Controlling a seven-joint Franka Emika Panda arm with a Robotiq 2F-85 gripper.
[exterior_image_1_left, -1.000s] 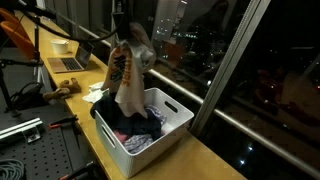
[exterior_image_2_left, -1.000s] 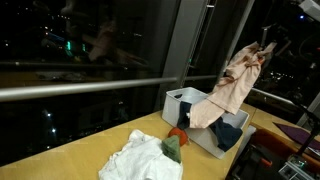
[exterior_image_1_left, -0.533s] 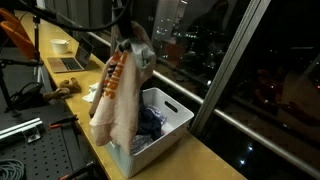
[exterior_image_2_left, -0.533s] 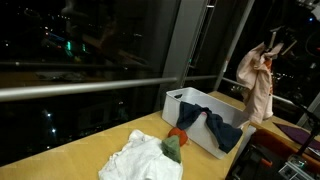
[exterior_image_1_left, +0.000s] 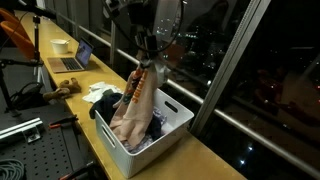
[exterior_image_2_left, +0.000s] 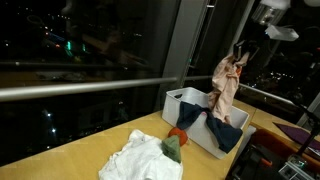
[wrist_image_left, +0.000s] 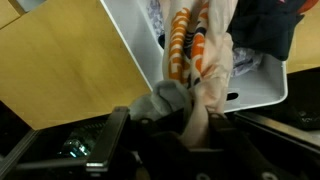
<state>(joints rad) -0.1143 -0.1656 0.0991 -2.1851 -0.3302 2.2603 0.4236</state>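
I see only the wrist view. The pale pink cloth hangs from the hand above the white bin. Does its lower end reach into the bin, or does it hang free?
Observer: It reaches in. In an exterior view the pale pink cloth hangs slanted from the hand, and its lower end is down inside the white bin.
Operator: Does anything lie on the table outside the bin?
Observer: Yes, a heap of white cloth lies on the table, apart from the bin, with a green piece at its edge.
Operator: Does anything hang over the bin's wall?
Observer: A dark blue garment drapes over the rim and down the outside.
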